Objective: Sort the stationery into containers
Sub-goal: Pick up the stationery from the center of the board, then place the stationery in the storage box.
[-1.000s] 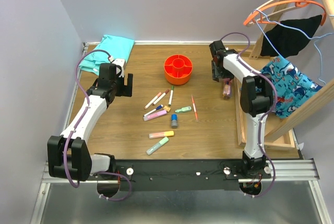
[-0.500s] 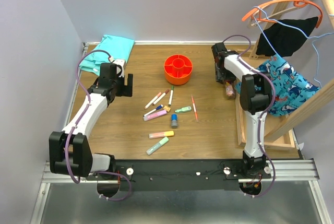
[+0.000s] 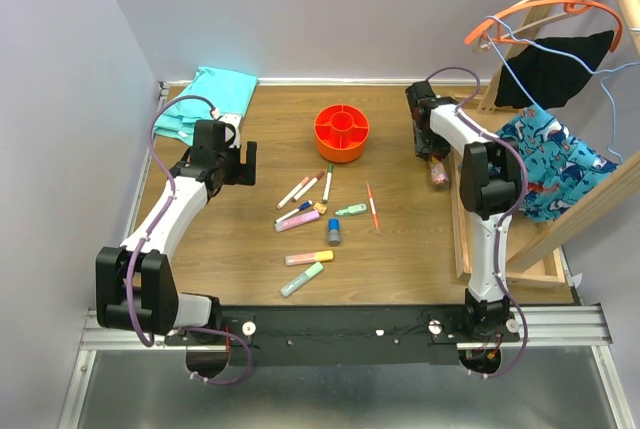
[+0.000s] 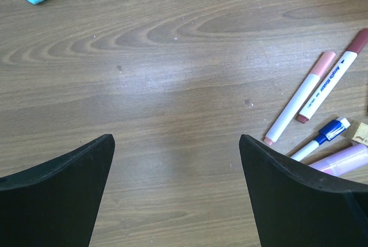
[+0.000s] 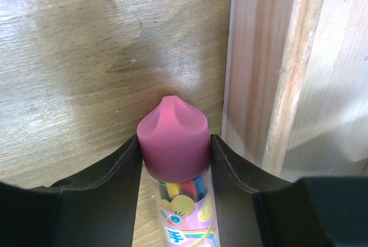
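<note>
Brown wood table [image 3: 250, 239] holds a round orange-red plastic organiser [image 3: 342, 132] near the back, with pens and highlighters [image 3: 310, 257] lying loose in front of it. At the right side, the right gripper [image 5: 174, 143] pinches the pink cap of a clear tube of colours [image 5: 172, 123], just beside the pale wooden tray edge [image 5: 270, 57]. The left gripper [image 4: 175, 143] is spread wide above bare table, near 2 thin white markers [image 4: 299, 103].

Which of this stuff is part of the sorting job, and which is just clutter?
Job:
orange organiser
white markers
pink highlighter
orange highlighter
green highlighters
red pen
blue-grey cylinder
tan block
pink-capped tube

Lying about:
teal cloth
wooden tray
patterned blue cloth
black cloth
</note>
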`<state>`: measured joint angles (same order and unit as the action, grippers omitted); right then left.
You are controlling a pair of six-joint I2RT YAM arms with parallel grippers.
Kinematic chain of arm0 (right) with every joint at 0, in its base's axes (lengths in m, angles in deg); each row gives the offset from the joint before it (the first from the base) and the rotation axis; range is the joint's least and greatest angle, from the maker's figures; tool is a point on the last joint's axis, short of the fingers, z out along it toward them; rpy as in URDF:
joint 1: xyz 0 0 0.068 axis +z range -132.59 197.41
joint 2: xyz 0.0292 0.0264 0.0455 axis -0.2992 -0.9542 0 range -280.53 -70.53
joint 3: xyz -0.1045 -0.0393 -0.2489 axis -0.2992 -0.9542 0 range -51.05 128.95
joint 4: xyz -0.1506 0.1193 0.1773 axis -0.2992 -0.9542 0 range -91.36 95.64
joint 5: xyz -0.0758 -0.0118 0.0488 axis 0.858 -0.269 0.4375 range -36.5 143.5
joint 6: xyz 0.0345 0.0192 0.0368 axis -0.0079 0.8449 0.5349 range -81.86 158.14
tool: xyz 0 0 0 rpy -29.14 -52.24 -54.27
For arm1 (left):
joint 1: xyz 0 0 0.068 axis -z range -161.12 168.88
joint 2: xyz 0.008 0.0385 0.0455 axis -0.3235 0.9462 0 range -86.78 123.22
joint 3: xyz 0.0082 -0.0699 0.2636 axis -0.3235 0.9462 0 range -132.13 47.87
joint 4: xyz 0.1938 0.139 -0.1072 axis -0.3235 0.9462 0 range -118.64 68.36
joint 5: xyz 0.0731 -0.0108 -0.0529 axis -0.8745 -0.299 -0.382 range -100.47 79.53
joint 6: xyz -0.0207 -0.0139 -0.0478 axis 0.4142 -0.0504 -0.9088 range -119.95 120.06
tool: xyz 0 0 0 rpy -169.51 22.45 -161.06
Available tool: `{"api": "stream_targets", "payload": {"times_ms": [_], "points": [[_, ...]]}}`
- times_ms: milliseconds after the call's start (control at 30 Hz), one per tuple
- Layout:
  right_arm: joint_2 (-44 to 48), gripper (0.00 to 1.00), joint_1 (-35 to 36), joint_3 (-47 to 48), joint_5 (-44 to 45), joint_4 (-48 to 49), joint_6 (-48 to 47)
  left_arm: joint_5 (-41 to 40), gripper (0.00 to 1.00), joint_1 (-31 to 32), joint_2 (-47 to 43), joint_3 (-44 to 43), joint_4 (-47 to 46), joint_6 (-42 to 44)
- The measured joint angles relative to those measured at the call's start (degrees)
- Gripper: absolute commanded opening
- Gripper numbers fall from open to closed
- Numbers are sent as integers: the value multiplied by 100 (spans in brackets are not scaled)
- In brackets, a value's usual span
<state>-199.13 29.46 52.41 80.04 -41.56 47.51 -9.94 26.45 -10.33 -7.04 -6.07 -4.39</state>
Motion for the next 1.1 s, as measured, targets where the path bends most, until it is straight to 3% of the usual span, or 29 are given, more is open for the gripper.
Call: {"api": "stream_targets", "payload": {"times_ms": [100, 700, 867, 1100], "points": [[13, 25, 4, 20, -142, -4, -46, 2, 99, 0, 0, 0, 4, 2], [1836, 1, 850, 525, -1825, -87, -20, 162, 99, 0, 369, -520, 44, 4], [2144, 1, 951, 498, -2179, 393, -46, 166, 99, 35, 474, -649, 92, 11], [2634, 1, 1246, -505, -2793, 2232, -186, 162, 99, 111, 560, -809, 341, 79]]}}
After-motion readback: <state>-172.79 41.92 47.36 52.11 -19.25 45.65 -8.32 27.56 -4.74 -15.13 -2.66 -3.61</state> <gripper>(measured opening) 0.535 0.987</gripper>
